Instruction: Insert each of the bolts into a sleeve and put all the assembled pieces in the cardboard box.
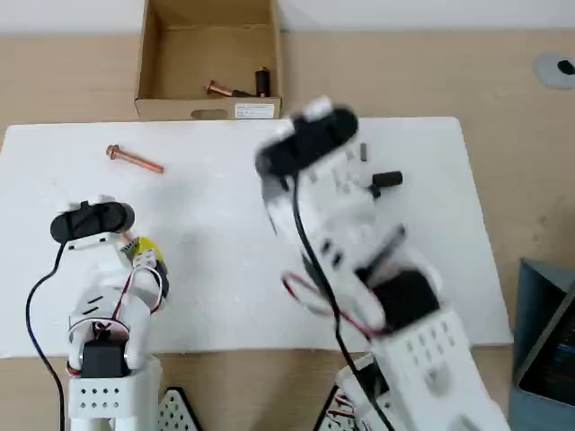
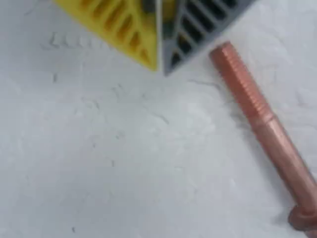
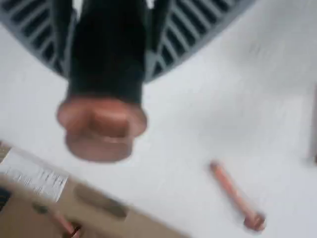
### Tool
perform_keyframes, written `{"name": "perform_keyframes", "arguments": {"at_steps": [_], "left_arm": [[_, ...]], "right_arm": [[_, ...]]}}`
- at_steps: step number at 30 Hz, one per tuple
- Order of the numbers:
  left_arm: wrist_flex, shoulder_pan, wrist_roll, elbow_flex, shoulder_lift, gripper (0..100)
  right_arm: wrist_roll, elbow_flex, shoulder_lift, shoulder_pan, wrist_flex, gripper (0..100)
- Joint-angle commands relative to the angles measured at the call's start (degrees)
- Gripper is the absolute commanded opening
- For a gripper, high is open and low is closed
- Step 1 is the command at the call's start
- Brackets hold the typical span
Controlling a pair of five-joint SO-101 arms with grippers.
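Note:
My right gripper (image 3: 106,64) is shut on a black sleeve (image 3: 106,54) with a copper bolt head (image 3: 101,124) sticking out of it. It hangs above the white mat, near the cardboard box (image 3: 74,213). In the high view the right arm (image 1: 310,144) is just in front of the box (image 1: 148,63), which holds an assembled bolt and sleeve (image 1: 238,88). A loose copper bolt (image 1: 135,159) lies on the mat at the left. My left gripper (image 2: 158,64) is shut on nothing, with the bolt (image 2: 262,124) lying just beside its tips. A loose black sleeve (image 1: 386,180) lies right of the right arm.
The white mat (image 1: 225,269) covers most of the wooden table. A small dark piece (image 1: 364,153) stands near the loose sleeve. A grey bin (image 1: 544,332) sits at the right edge, and the left arm (image 1: 99,224) stands at the front left.

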Motion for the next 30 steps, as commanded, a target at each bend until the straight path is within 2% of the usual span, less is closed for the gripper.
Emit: {"name": "perform_keyframes", "arguments": {"at_steps": [1,15,23,30], "left_arm": [[0.09,-0.70,-0.09,0.79,-0.31,0],[0.09,-0.79,0.00,0.79,-0.31,0],[0.09,-0.79,0.00,0.79,-0.31,0],[0.09,-0.79,0.00,0.79,-0.31,0]], "right_arm": [[-0.18,-11.74,12.44,2.51,-4.31,0.9],[0.00,-43.12,52.00,5.58,-14.68,0.9],[12.75,-60.79,72.57,5.58,-21.63,0.9],[24.62,-78.11,89.10,5.58,-22.59,0.9]]}}
